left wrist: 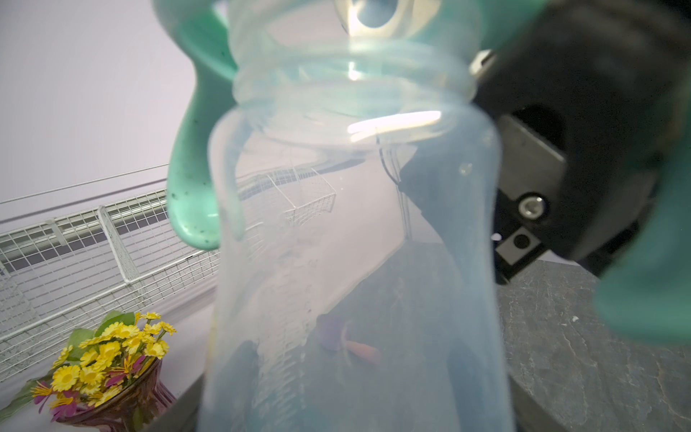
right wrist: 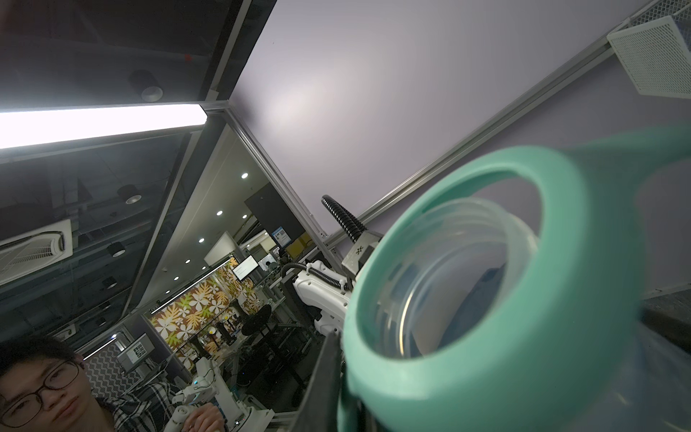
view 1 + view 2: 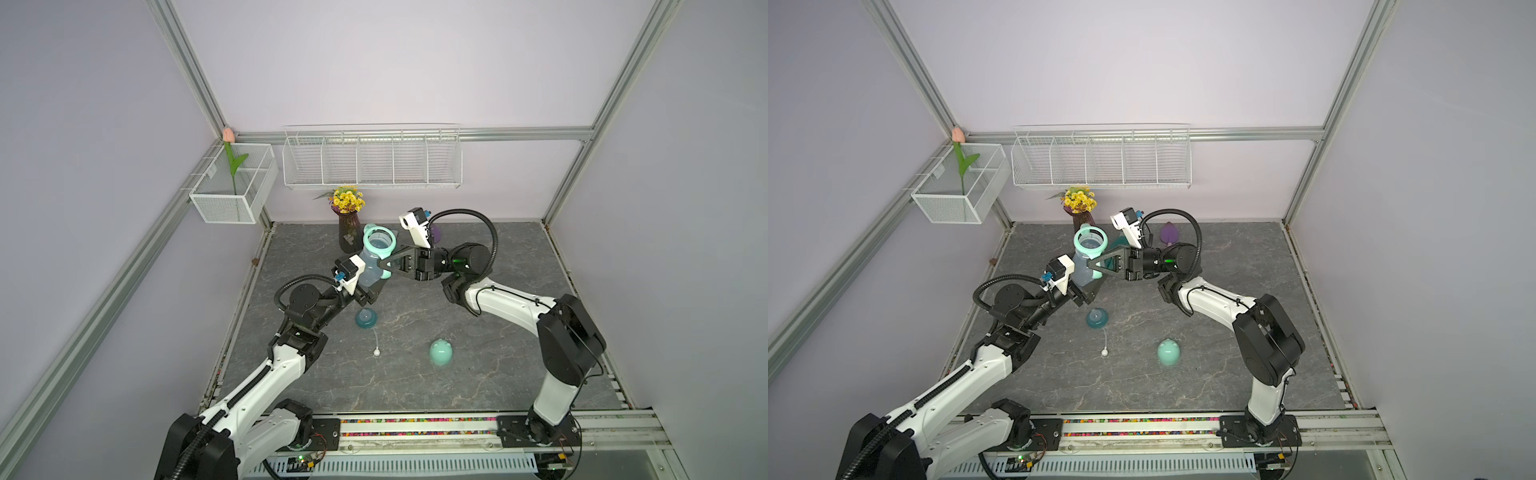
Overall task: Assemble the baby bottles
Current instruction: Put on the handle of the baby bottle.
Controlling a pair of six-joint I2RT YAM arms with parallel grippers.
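ok so the left gripper [image 3: 371, 292] is clamped around the low end of the frosted bottle body [image 3: 369, 270], jaws spread wide to fit it, and it's holding the thing up off the table [image 3: 498, 332]. The bottle's long axis runs from that gripper up and toward the far wall, open mouth on top. The mint ring [image 3: 365, 243] is already looped round the neck, handles hanging down the sides.

The right gripper [image 3: 382, 265] comes in from the right with its jaws together. As far as I can tell it's pinching the ring's right-hand handle, right up against the bottle.

Going outward, the teal nipple collar [image 3: 366, 319] sits on the table just near-side of the left gripper, almost under it. The thin white straw [image 3: 376, 340] lies nearer still, and the mint dome cap [image 3: 440, 352] is off to the right of that.

My guess is the left arm is closest to the collar but has its hands full, so the right one would have to let go and reach near-left past the bottle for it
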